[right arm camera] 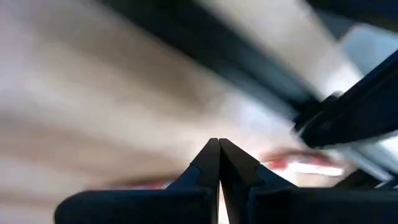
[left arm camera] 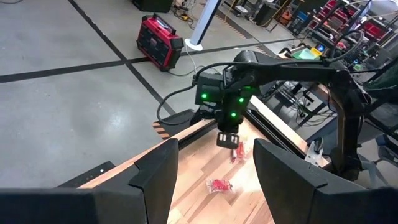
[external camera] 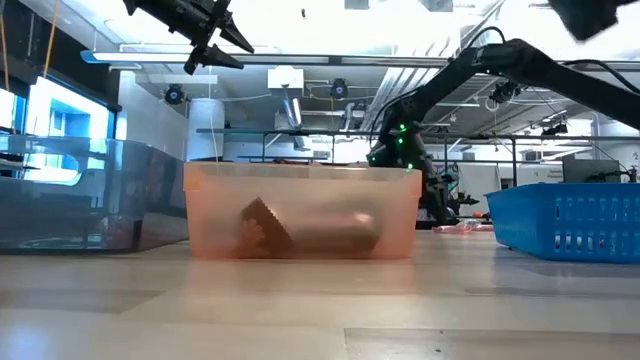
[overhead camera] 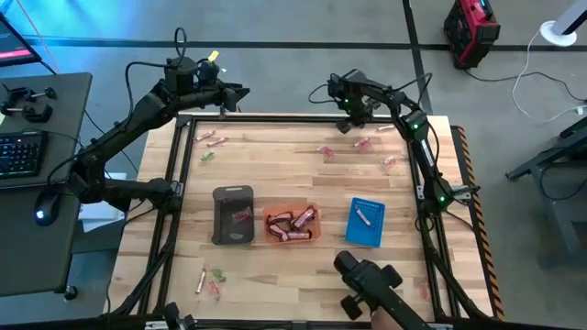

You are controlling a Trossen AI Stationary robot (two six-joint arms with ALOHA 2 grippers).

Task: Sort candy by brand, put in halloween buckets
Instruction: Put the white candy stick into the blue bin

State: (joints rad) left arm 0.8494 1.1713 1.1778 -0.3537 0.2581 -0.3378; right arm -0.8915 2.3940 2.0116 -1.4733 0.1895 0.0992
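My left gripper (overhead camera: 237,95) hangs open, high over the table's far edge toward the left (left arm camera: 216,158). My right gripper (overhead camera: 353,121) is low over the far right part of the table with its fingers shut (right arm camera: 218,148). It also shows in the left wrist view (left arm camera: 228,139), beside a pink candy (left arm camera: 237,151) lying on the wood. The dark grey bucket (overhead camera: 233,215), orange bucket (overhead camera: 293,223) and blue bucket (overhead camera: 366,222) stand in a row near the table's middle. Reddish-brown bars (overhead camera: 292,224) lie in the orange bucket. One piece (overhead camera: 363,217) lies in the blue bucket and a red one (overhead camera: 241,216) in the grey.
Loose candy lies near the far edge at the left (overhead camera: 211,139), at mid-table (overhead camera: 326,151) and at the right (overhead camera: 390,161). More lies by the near left corner (overhead camera: 209,280). A dark hand-held control arm reaches over the near edge. A keyboard desk (overhead camera: 23,151) sits left of the table.
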